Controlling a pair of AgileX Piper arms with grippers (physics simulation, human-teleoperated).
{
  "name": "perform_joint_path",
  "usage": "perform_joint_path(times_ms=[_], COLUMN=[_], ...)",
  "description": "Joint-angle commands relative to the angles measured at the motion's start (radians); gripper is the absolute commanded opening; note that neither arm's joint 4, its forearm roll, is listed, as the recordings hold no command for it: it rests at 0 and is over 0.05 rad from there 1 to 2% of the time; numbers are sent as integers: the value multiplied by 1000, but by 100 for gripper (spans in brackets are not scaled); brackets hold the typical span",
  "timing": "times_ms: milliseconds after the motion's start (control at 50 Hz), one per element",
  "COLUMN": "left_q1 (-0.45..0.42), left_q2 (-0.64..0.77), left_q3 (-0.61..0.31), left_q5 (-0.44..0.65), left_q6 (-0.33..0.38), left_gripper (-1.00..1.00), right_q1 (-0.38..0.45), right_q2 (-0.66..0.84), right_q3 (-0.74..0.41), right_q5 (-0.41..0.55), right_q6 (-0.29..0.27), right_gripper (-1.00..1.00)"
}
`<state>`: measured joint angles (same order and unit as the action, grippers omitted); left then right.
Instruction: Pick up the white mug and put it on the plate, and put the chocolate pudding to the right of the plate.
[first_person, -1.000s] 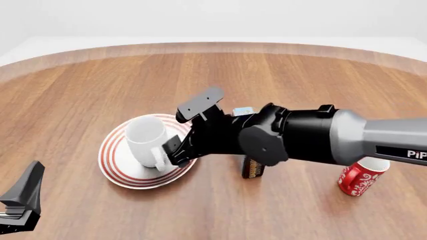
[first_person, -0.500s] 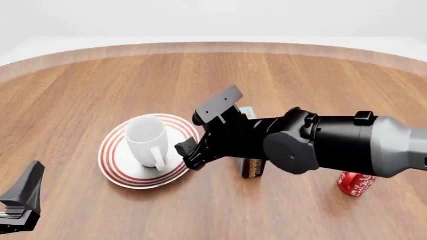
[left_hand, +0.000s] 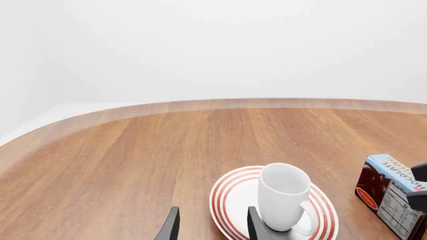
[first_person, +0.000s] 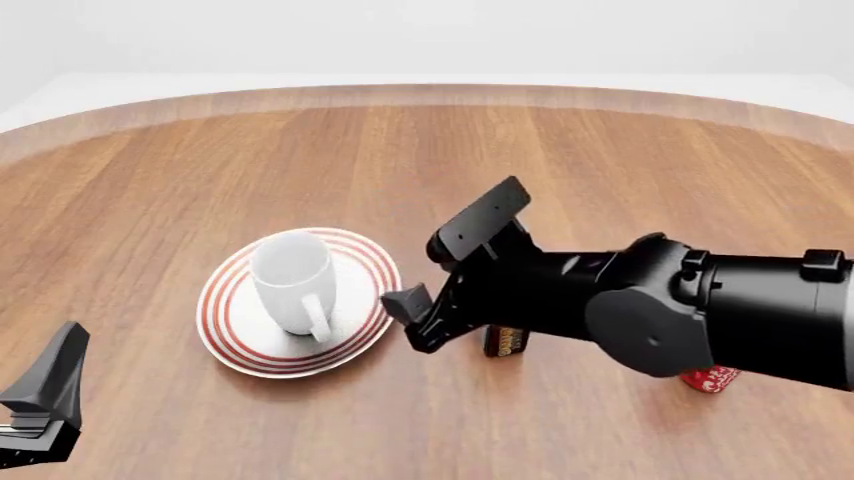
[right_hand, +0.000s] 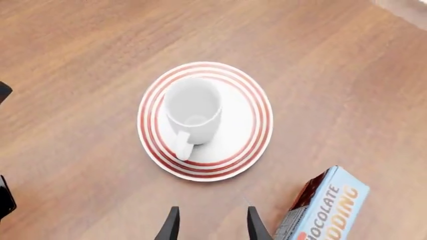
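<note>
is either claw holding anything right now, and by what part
Nothing is held. The right claw is open and empty beside the plate, the white mug stands free on it, and the left claw is open too.

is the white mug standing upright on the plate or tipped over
Upright. The white mug stands on its base on the plate, open mouth up, handle out to the side; the left wrist view shows the same. It looks empty inside.

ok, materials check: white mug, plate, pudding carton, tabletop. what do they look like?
White mug: looks like glazed ceramic, plain smooth white with soft shading.
Plate: probably the same, glossy white with painted red rings.
Chocolate pudding: appears to be printed cardboard, with flat faces, sharp edges and lettering.
Table: wood or wood-look veneer, visible grain, satin sheen. It is a render, so all of this is appearance only.
</note>
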<state>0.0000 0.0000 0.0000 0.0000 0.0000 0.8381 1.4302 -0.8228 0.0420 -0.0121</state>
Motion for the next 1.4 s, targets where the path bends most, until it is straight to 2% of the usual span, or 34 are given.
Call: perform_joint_path(times_ms=[20,260,760,880,1140,1400], left_q1=[0,0,0,0,0,0], left_q2=[0,0,0,0,0,0], left_q3=[0,0,0,0,0,0], left_q5=[0,0,0,0,0,0], left_q6=[0,0,0,0,0,0], left_gripper=[100,100,100,100,100,100], right_q1=[-11,-6,-53,-33,-47,-74], right_q2=[-67,-133,-329,-338,-445,-557], right_q3=[60,113,235,248,307,339], right_q5=[-10,-15,26,32,69,142], right_q6=[-23,-52,-51,-49,-29,-37], right_gripper=[100,100,100,100,100,100])
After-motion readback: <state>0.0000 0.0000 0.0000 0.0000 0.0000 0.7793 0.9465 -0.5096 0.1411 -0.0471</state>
